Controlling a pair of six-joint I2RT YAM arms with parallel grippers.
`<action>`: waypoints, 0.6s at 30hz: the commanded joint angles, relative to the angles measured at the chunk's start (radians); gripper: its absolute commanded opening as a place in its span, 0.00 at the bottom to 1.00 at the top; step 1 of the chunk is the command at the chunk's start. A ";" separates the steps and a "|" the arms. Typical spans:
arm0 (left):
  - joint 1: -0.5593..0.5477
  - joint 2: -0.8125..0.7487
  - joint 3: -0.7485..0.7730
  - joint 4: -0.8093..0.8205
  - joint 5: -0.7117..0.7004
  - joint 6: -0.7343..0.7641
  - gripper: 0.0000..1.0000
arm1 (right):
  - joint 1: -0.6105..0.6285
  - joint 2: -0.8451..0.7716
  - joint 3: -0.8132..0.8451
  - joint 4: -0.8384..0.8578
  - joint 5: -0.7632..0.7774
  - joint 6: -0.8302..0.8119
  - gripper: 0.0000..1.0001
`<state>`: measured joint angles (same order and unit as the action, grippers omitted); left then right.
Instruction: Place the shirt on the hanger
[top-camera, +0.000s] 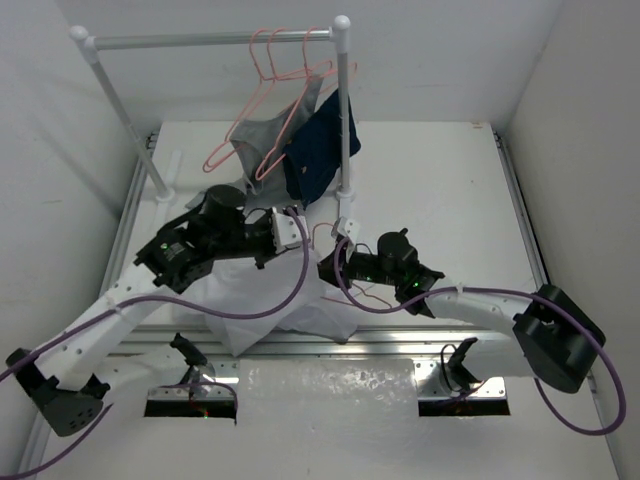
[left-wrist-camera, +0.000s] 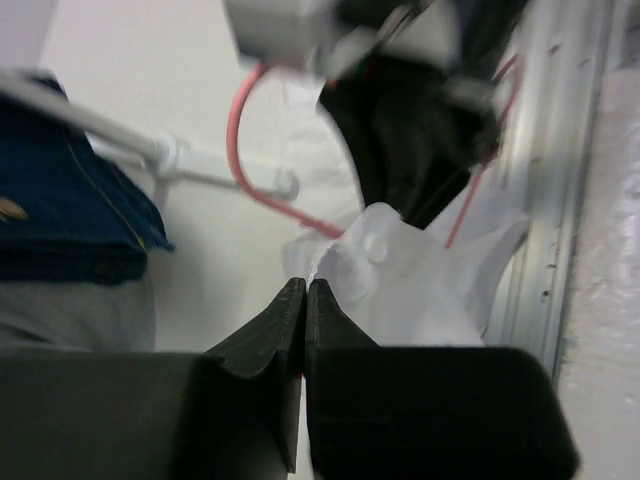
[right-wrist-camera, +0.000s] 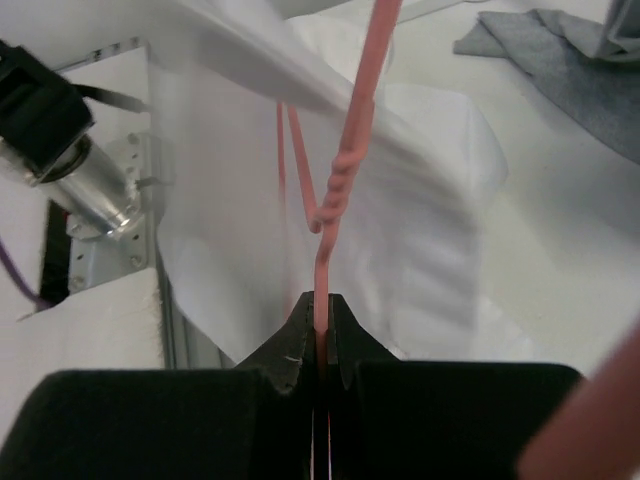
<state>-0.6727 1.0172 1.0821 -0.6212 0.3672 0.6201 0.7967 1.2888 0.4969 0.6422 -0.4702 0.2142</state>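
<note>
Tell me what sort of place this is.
Probably a robot lab test bench, not a home: two robot arms bolted to a white table boxed in by plain white walls, with a small clothes rail holding pink hangers and a few garments.

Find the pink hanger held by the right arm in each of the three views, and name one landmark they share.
Top external: the hanger sits at centre, thin pink wire beside the right arm's wrist, over the shirt.
Left wrist: a pink curve of it at upper left of centre, running down to the shirt.
Right wrist: dead centre, its twisted neck rising from the shut fingers.
Shared landmark: the white shirt, in all three.
</note>
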 joint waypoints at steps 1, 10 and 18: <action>-0.001 -0.081 0.180 -0.127 0.235 0.055 0.00 | 0.006 0.017 0.052 0.050 0.082 0.027 0.00; 0.010 -0.115 0.236 -0.423 0.547 0.301 0.00 | 0.007 0.057 0.141 0.017 0.209 0.048 0.00; -0.007 -0.175 0.044 -0.468 0.449 0.380 0.00 | 0.007 0.023 0.069 0.209 0.098 0.066 0.00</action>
<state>-0.6678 0.8421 1.1660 -1.0584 0.7944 0.9379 0.8047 1.3193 0.5518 0.6941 -0.3244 0.2554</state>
